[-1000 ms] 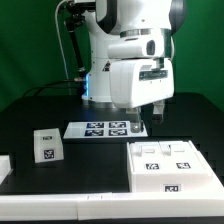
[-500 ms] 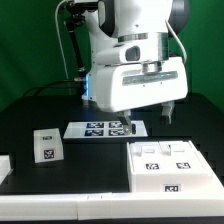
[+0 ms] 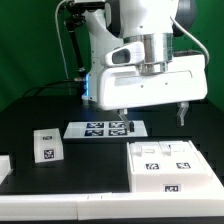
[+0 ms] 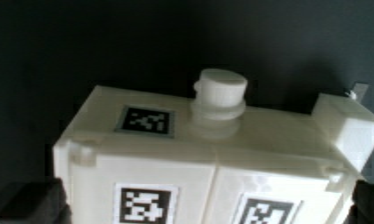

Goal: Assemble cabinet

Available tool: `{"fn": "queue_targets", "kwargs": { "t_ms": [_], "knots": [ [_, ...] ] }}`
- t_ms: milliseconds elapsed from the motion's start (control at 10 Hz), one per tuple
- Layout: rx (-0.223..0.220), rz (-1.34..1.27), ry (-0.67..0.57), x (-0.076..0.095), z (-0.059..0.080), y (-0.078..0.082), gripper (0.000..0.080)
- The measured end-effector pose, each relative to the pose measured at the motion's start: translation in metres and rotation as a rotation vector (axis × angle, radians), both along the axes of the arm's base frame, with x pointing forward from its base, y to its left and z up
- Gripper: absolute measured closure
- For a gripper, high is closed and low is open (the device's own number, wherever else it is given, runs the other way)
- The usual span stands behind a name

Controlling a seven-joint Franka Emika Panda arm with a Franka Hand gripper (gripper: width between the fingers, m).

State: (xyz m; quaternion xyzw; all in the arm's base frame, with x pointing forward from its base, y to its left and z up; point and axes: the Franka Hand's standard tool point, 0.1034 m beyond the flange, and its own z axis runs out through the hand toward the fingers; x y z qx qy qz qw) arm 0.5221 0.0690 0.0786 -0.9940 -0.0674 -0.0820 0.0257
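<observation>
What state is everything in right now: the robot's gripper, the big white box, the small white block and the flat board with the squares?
gripper: open, empty, hanging above the table.
cabinet: resting on the table, tags facing up, not held.
small tagged block: sitting alone on the table, not held.
marker board: lying flat on the table.

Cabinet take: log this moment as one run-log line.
gripper: open, empty, above table | cabinet: on table, not held, peg protruding | small tagged block: loose, exterior view's left | marker board: flat on table
</observation>
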Motion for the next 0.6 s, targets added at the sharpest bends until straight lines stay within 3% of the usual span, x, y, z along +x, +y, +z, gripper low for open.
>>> {"fn": "queue_targets", "kwargs": {
  "t_ms": [300,600],
  "knots": [
    [0.040,-0.137,0.013,-0.001,-0.001,0.004,0.0002],
    [0.034,-0.086,0.000,-0.006,-0.022,-0.001,0.0002]
  ]
}}
